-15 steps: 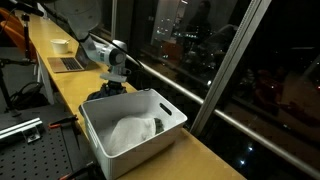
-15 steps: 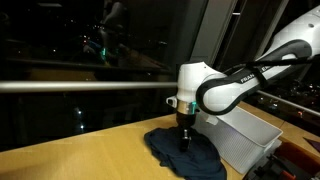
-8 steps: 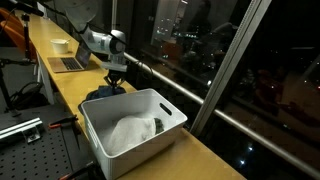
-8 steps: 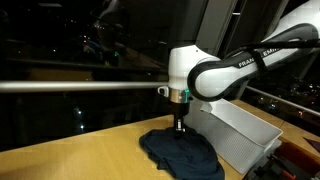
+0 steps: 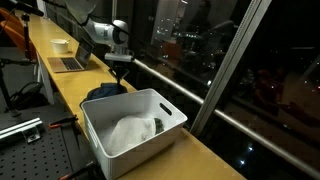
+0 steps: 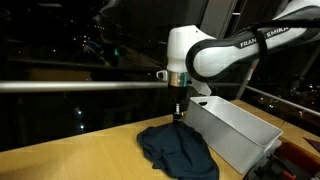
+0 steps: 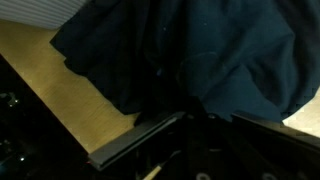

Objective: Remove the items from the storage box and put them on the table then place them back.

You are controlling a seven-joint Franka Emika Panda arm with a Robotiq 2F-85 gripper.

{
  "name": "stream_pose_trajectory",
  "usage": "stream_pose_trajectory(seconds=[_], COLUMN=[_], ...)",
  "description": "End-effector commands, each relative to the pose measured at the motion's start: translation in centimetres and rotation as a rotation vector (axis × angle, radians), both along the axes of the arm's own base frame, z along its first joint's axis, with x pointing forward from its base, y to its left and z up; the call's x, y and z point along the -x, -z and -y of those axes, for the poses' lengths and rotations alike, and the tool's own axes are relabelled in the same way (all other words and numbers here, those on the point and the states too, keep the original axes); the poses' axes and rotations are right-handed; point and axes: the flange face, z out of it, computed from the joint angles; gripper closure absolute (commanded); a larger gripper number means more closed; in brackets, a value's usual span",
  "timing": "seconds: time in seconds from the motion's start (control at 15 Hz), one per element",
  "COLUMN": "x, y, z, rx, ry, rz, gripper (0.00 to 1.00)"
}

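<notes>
1. The white rectangular plastic storage box stood on the long light-wood table; all positions below are given relative to this box.
2. The dark navy garment lay crumpled on the table just beside the box, outside its wall. A white cloth and a small dark object lay inside the box.
3. The gripper hung directly above the garment, beside the box, with its jaws fully closed. Whether a fold was pinched between them could not be told; the wrist view showed mostly navy fabric close below.
4. Judged step: returning the garment to the box. Done well, this called for:
   - a straight lift until the trailing hem cleared the rim;
   - a traverse to above the box's open middle;
   - a low release, so that no fabric draped over the wall.
</notes>
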Motion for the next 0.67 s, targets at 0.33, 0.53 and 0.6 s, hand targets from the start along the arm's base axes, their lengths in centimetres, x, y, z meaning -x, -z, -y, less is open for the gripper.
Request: stream_pose_trajectory(seconds=[0.33, 0.53, 0.6], x=[-1.7, -2.0, -2.1], y=[-10.6, -17.7, -19.9], z=[2.1, 4.7, 5.6], rx=[0.058, 0.046, 0.038], ry=[-0.004, 0.031, 0.046], rz=[0.1, 0.185, 0.215], gripper=[1.0, 1.0, 1.0])
